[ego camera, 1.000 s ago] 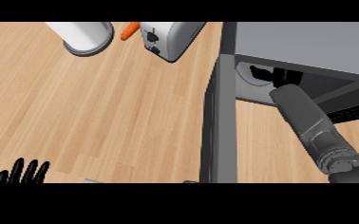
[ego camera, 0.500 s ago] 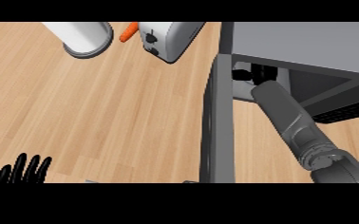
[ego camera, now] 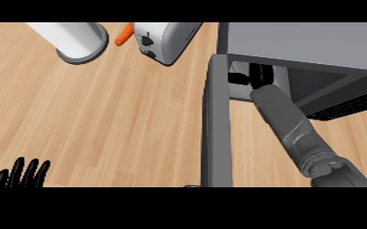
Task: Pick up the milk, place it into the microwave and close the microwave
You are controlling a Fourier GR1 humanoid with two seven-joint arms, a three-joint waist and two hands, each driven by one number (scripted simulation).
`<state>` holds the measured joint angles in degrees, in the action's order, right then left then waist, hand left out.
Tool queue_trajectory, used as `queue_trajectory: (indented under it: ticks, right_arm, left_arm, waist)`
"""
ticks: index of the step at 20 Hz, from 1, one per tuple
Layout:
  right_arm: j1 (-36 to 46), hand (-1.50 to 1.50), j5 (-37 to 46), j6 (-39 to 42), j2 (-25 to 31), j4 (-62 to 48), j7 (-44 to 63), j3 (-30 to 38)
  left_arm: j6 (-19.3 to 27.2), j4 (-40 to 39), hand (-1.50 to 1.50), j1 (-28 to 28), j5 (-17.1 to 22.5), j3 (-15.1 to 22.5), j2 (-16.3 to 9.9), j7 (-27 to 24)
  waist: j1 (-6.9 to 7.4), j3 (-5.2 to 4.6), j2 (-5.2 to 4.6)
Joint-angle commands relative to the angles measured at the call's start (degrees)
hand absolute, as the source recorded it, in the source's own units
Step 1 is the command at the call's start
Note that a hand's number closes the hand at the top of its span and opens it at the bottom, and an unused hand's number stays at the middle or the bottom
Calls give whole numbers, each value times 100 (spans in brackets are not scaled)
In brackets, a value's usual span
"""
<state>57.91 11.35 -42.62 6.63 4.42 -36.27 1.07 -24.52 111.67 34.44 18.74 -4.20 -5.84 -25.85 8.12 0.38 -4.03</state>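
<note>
A: Our right hand is inside the open microwave, at the end of our grey forearm, which reaches in from the lower right. Only dark finger shapes show just past the opening's edge, so we cannot tell how far open it is or whether it has hold of anything.

B: And the milk?

A: We cannot make it out. If it is there, it sits in the dark around the hand, hidden by the forearm and the microwave's top. We judge the placing step is under way or just finishing.

B: How would the milk handle?

A: A judgement only: a carton is light to middling, its walls give when squeezed, and its smooth sides can slip. We would take it round the middle of the body, upright, not by the top.

B: What else lies near?

A: The microwave door stands swung out just left of the forearm, edge-on to us. Further left of the hand stand a toaster, something orange and a white roll. Our left hand rests, fingers up, far off at the lower left.
</note>
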Motion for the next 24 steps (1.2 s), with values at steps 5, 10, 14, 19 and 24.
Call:
queue_trajectory:
  ticks: [5,10,14,19,24]
  right_arm:
    - [-334,-150,-783,1221,-198,475,-754,766]
    - [-700,-150,-982,1936,-327,383,-1187,961]
    - [-1030,-150,-1102,2190,-420,389,-1669,1100]
    - [-1418,-150,-1079,2606,-313,439,-2111,1091]
    - [-1798,-150,-1110,3292,-290,603,-2317,1056]
  left_arm:
    - [-43,123,-150,179,63,-72,-10,-31]
    - [-103,-31,-150,201,-37,-129,-35,-136]
    - [-28,254,-150,440,59,-56,79,35]
    - [-195,309,-150,593,124,-76,8,120]
    - [138,794,-150,905,-428,486,430,357]
  waist:
    - [-226,8,162]
    - [-340,-12,212]
    - [-430,-15,259]
    - [-585,-26,329]
    - [-676,-28,372]
